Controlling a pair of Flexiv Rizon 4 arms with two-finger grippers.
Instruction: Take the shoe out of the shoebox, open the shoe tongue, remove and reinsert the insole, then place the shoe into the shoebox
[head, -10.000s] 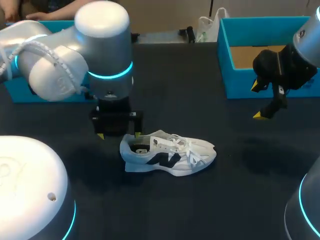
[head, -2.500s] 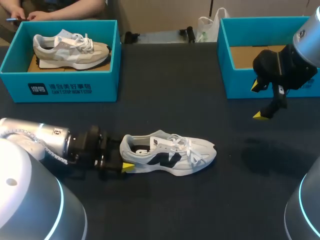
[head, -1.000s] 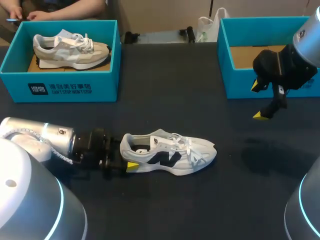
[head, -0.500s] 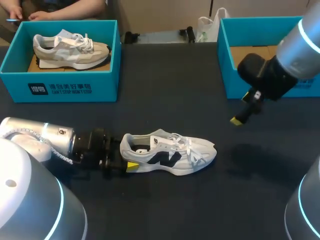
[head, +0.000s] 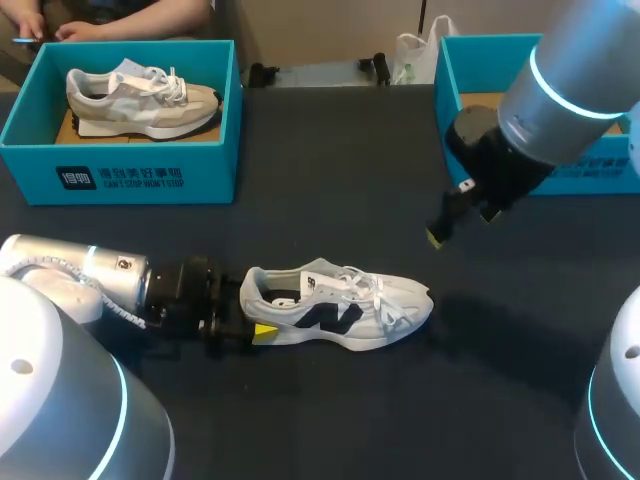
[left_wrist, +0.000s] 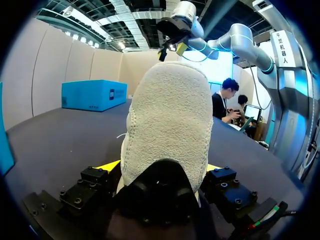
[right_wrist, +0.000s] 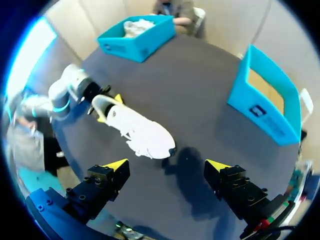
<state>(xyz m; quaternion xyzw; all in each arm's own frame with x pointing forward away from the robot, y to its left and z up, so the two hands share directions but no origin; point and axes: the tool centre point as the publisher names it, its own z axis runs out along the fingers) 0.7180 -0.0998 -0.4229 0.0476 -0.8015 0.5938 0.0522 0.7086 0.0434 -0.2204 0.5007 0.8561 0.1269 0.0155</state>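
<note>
Two arms: both are reaching over a dark counter (head: 330, 180). The left arm (head: 90, 285) is coming in low from 9 o'clock, and the right arm (head: 570, 90) is coming in from 2 o'clock.
White shoe (head: 340, 300): it is lying on its sole near the middle of the counter, on the bare surface. It has a dark logo on its side. Its heel is pointing to 9 o'clock and its toe to 3 o'clock, with the laces lying loose over the top.
Left tool (left_wrist: 160, 166): it is lying level with the counter at the shoe's 9 o'clock end. It is pinching the heel, with its yellow-tipped fingers (left_wrist: 107, 166) pressing in from either side.
Right tool (right_wrist: 166, 165): it is hanging above the counter at about 2 o'clock from the shoe and touching nothing. Its two fingers are spread wide. In its own wrist view the shoe is lying ahead of it, with the left arm at the heel end.
Open shoebox (head: 480, 65): this teal box is standing at 1 o'clock on the counter, well apart from the white shoe. It is showing a brown cardboard floor, and the right arm is crossing in front of part of it.
Second shoebox (head: 140, 175): this teal box is standing at 11 o'clock and holding a beige shoe (head: 140, 95) with its toe pointing to 3 o'clock.
</note>
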